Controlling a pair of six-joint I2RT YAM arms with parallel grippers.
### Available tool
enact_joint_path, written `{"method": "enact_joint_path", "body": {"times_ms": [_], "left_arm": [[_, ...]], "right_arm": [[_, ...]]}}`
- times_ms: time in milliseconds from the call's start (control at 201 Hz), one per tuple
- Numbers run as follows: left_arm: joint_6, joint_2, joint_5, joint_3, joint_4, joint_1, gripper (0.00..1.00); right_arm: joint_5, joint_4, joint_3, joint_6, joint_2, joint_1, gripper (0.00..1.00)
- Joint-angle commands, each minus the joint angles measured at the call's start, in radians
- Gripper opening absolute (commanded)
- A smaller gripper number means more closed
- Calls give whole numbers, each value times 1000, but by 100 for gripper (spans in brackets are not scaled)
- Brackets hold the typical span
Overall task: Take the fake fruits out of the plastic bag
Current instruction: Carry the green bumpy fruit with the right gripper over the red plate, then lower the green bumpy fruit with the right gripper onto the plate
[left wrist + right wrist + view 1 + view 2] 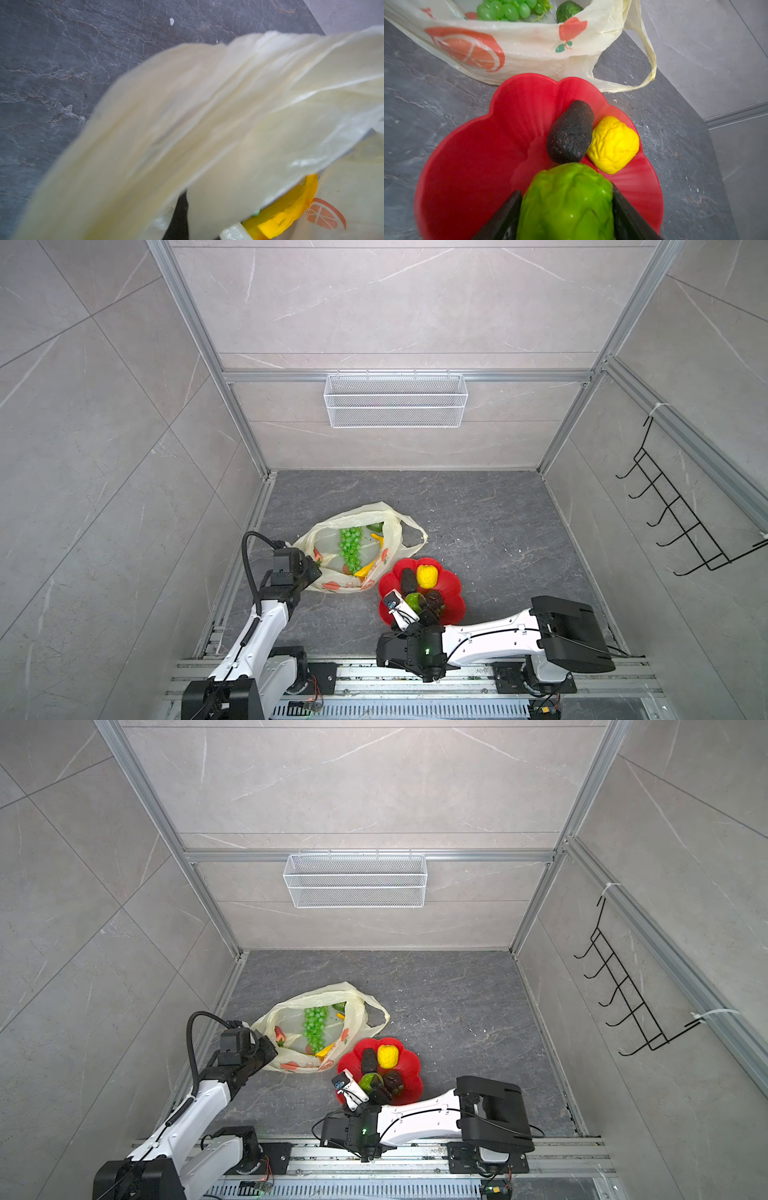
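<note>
Clamped in the right gripper over the red plate: a green bell pepper. Just ahead of its fingers, 2 more – dark avocado and yellow lemon, touching. Farther ahead, the plastic bag, green grape bunch inside, rim pinched in the closed left gripper.

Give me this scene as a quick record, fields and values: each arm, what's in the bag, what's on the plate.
left gripper: shut on the plastic bag edge
right gripper: fingers on either side of green fruit, above red plate
in bag: grape bunch, banana, strawberry, dark green ball
on plate: dark avocado, lemon, dark-brown piece
</note>
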Motion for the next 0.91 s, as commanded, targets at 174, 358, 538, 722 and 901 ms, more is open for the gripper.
{"method": "enact_joint_path", "body": {"times_ms": [174, 358, 538, 722, 901], "left_arm": [[23, -1, 4, -3, 30, 5, 0], [24, 2, 4, -1, 31, 6, 0], [25, 1, 3, -3, 29, 4, 0], [26, 0, 1, -3, 30, 5, 0], [26, -3, 1, -4, 30, 6, 0]], "right_arm": [[60, -71, 30, 64, 77, 1, 70], [59, -67, 33, 61, 83, -5, 73], [22, -35, 29, 33, 83, -9, 77], [-25, 2, 16, -4, 68, -11, 79], [-74, 13, 23, -31, 31, -11, 80]]}}
